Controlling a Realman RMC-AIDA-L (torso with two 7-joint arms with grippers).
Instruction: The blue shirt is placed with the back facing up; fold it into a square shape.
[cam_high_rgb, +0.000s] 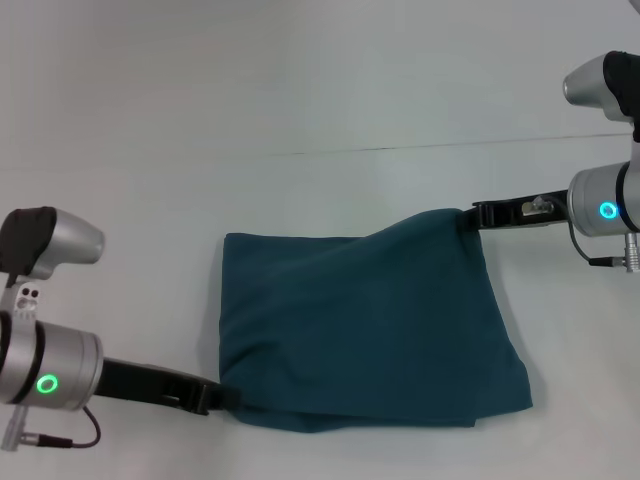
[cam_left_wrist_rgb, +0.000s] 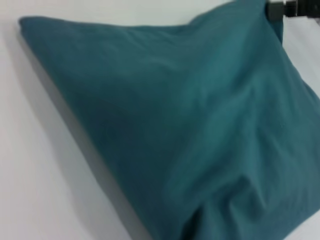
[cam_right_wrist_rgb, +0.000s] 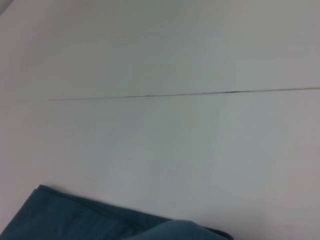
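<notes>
I have the white table (cam_high_rgb: 300, 90) filling the whole head view, matte and smooth, with one thin dark seam running across it just above the middle of the frame; it gives the cloth a plain flat bed to be folded on.

The blue shirt (cam_high_rgb: 370, 330) lies in the lower centre of the frame, already folded into a thick, roughly square packet of several layers. It is soft dark teal knit, plain on the face I can see, with rounded, puffy edges rather than sharp creases. Its upper right corner is drawn up into a peak, and shallow folds fan down from there; I judge the top layer is being held taut so it can be laid flat and squared.

The right gripper (cam_high_rgb: 478, 213) reaches in from the right edge, its dark fingers meeting the raised corner. It looks pinched onto the fabric, since the corner stands up off the table only there. In the left wrist view the same gripper (cam_left_wrist_rgb: 276, 9) shows at the top right corner, against the cloth.

The left gripper (cam_high_rgb: 222, 398) comes in from the lower left, its black tip at the packet's lower left corner, where the edge hides the tip. I cannot tell whether it is pinching the cloth or merely pressing beside it to keep the packet from sliding.
</notes>
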